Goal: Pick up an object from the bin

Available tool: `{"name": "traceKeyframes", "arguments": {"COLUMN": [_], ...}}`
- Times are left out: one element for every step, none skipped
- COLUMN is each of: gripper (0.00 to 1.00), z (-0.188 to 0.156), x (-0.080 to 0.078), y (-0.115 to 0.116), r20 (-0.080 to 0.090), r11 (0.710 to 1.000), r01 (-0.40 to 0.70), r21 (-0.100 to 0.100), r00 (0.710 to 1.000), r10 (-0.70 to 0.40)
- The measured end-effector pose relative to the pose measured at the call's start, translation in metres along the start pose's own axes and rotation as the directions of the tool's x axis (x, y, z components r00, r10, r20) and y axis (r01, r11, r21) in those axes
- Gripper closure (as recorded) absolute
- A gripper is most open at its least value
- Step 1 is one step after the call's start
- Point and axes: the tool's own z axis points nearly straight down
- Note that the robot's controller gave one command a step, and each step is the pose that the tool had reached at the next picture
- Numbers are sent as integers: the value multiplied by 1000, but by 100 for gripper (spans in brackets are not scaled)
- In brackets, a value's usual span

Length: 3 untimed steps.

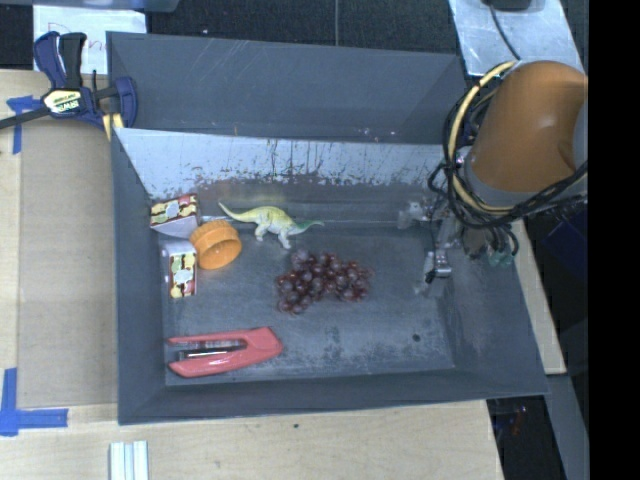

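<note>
Gripper (437, 266) at right of bin (300, 98), over bare floor; dk-red grape bunch (322, 280) near, to left. Grip state: can't tell.

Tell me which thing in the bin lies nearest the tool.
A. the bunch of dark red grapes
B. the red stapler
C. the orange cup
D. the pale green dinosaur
A: the bunch of dark red grapes lies on the bin floor just left of the tool, with nothing between them.
</note>
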Motion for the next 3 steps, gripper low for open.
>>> {"name": "traceKeyframes", "arguments": {"gripper": [0,0,0], "z": [-3,93,85], "x": [-2,-19,-28], "y": [0,46,63], "r20": [7,13,12], "r11": [1000,998,975], "r01": [2,-68,220], "r21": [1,0,7], "r00": [1000,998,975], "r10": [-2,68,-220]}}
